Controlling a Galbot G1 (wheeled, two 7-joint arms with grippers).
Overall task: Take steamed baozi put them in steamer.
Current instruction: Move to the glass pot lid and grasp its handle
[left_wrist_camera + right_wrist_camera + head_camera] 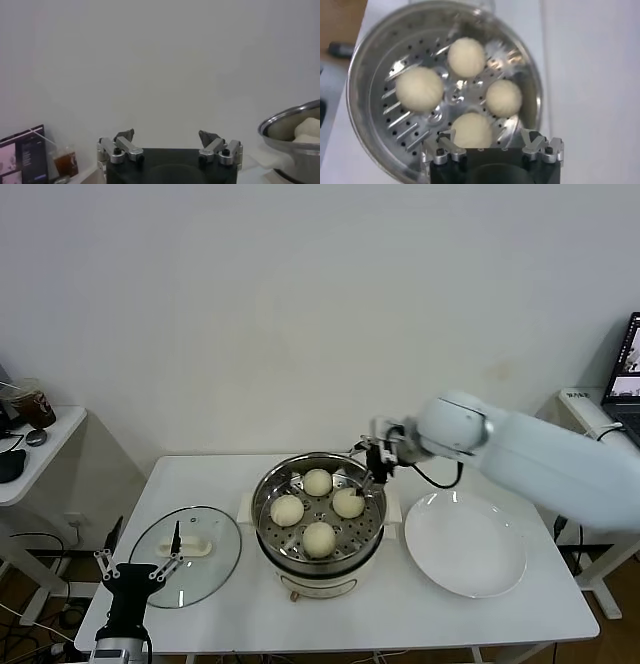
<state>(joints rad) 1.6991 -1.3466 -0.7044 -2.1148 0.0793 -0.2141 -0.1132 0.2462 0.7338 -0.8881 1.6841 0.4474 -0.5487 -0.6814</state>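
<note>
You see four steamed baozi [318, 511], round, no long side, sitting in the steamer [270, 536] mid-bench. Right end effector [372, 474] hangs released above its back rim; left end effector [138, 569] waits released near the front-left corner.

No text, label, brand or number could be read anywhere; the lit laptop screen [628, 362] at the right edge of the head view showed only blurred marks; the small dark screen [22, 160] in the left wrist view likewise gave nothing legible.
</note>
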